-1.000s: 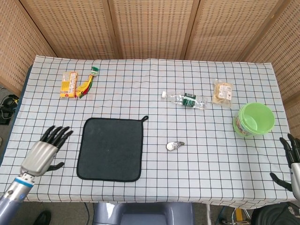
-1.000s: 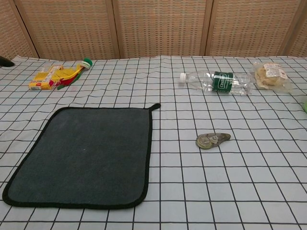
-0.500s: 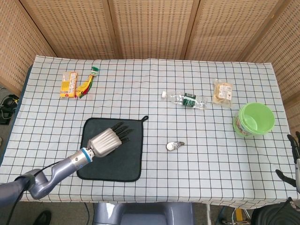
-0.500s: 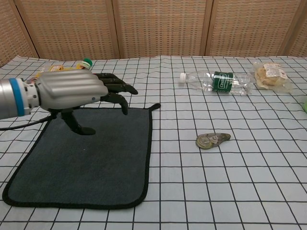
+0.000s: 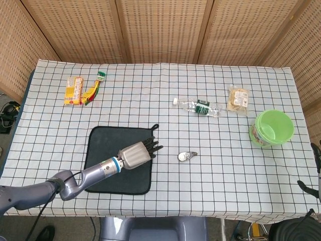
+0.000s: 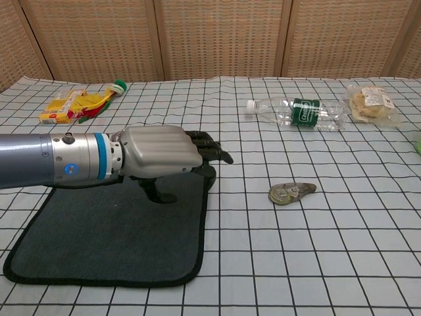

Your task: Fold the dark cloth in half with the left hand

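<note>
The dark cloth (image 5: 108, 150) (image 6: 99, 230) lies flat on the checked table near the front left, with a black hem and a small loop at its far right corner. My left hand (image 5: 138, 153) (image 6: 168, 155) hovers over the cloth's right edge, palm down, fingers stretched toward the right and apart, holding nothing. Its fingertips reach just past the cloth's right border. My right hand (image 5: 317, 168) shows only as dark fingertips at the right edge of the head view, too little to read.
A small round metal tape dispenser (image 5: 187, 156) (image 6: 291, 192) lies right of the cloth. Farther back are a plastic bottle (image 5: 197, 107) (image 6: 299, 111), a snack bag (image 5: 238, 99), a green bowl (image 5: 272, 128), and yellow packets (image 5: 75, 90) at far left.
My left hand swung in from the table's left edge, crossed over the cloth and now sits lower at its right edge. The cloth has not moved.
</note>
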### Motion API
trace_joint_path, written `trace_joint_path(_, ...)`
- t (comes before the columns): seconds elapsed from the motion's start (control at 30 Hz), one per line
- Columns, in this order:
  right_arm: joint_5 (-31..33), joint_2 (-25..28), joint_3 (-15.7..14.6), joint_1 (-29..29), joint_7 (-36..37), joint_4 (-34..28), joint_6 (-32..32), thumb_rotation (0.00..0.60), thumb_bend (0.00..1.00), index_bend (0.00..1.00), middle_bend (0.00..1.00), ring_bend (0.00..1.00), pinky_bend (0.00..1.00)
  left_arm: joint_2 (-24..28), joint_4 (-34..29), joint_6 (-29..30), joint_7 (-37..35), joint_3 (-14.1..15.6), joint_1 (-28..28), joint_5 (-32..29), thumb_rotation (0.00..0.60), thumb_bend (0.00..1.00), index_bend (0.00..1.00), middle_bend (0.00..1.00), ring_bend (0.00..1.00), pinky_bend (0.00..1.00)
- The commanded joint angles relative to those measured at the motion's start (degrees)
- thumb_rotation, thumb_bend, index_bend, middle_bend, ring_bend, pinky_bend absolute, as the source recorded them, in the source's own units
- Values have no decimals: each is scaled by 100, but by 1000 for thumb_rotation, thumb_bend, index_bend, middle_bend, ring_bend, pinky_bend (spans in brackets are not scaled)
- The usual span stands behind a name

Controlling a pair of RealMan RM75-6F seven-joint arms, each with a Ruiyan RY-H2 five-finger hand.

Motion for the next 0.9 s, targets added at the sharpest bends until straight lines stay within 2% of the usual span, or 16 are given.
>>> trace_joint_path(0.03, 0, 13, 6, -6, 32, 3, 13, 600, 0, 0, 0, 0, 0, -111, 72, -73, 115, 13, -117, -35, 600, 410, 331, 0, 0, 0)
trace_joint_path(0.33, 3, 33, 1, -13, 111, 29, 1, 600, 0, 0, 0, 0, 0, -315, 226, -239, 327, 31, -339, -218, 600, 411, 344, 0, 0, 0)
trace_joint_path(0.47, 11, 55, 10, -16, 172, 27, 3, 600, 0, 0, 0, 0, 0, -575, 467, -415, 524, 16, -488, -357, 600, 410, 349, 0, 0, 0)
trace_joint_path(0.9, 24, 99, 23, -28, 321, 72, 1, 600, 0, 0, 0, 0, 0, -775, 595, -350, 805, 93, -585, -626, 600, 411, 372, 0, 0, 0)
